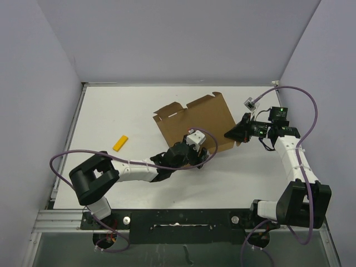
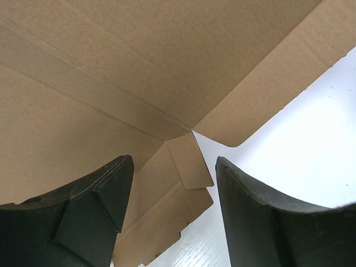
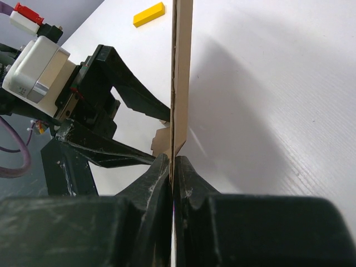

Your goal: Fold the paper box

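Note:
The paper box (image 1: 192, 122) is a brown cardboard die-cut sheet, unfolded, held tilted above the table middle. My right gripper (image 1: 232, 134) is shut on its right edge; in the right wrist view the sheet (image 3: 181, 72) stands edge-on, pinched in my right gripper (image 3: 173, 167). My left gripper (image 1: 201, 157) is open over the sheet's near edge. In the left wrist view the sheet's upper face fills the top, a small tab (image 2: 189, 161) hangs between the spread black fingers (image 2: 111, 194), and my left gripper (image 2: 173, 183) touches nothing.
A small yellow block (image 1: 120, 143) lies on the white table (image 1: 122, 111) left of the box, also in the right wrist view (image 3: 149, 14). Grey walls close the back and sides. My left arm (image 1: 133, 169) lies low across the near table.

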Motion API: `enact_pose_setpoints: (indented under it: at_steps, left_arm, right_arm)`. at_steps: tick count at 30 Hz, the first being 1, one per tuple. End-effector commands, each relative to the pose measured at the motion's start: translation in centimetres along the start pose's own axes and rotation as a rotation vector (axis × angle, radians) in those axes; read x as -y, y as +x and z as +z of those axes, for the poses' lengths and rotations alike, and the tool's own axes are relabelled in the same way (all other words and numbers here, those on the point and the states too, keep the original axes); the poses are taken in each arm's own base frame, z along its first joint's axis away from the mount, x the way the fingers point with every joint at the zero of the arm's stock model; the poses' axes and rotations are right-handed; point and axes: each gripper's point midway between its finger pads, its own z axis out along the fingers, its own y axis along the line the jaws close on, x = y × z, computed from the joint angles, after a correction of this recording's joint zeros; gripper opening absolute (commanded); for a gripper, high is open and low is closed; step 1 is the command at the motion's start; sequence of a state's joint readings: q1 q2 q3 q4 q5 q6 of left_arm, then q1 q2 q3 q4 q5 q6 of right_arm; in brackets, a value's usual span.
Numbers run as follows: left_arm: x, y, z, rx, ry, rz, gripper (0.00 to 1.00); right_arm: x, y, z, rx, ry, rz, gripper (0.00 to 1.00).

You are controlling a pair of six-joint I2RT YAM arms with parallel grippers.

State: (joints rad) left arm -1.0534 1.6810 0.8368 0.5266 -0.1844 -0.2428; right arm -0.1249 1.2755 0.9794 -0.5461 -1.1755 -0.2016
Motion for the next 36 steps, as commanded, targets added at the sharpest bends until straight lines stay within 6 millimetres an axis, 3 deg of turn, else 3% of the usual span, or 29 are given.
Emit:
enact_pose_setpoints:
  at_steps: [1,5,10,36]
  left_arm:
    - [-0.2,-1.7,0.4,0.068,-0.029,0.0,0.58]
    - [-0.6,-1.9,-0.1,0.073,-0.044,0.013,0.48]
    - [-1.0,-2.5,-0.5,0.08,-0.065,0.037,0.43]
    - [-2.4,-5.3,0.7,0.177,-0.156,0.151,0.4]
  right_arm:
    - [-0.3,-1.0,0.0,0.027,-0.036,-0.034,0.0]
    - [-0.3,-0.9,0.1,0.025,-0.038,-0.035,0.0]
    - [-0.3,-0.9,0.1,0.024,-0.039,-0.035,0.0]
    - [-0.2,-0.7,0.3,0.015,-0.046,-0.031,0.0]
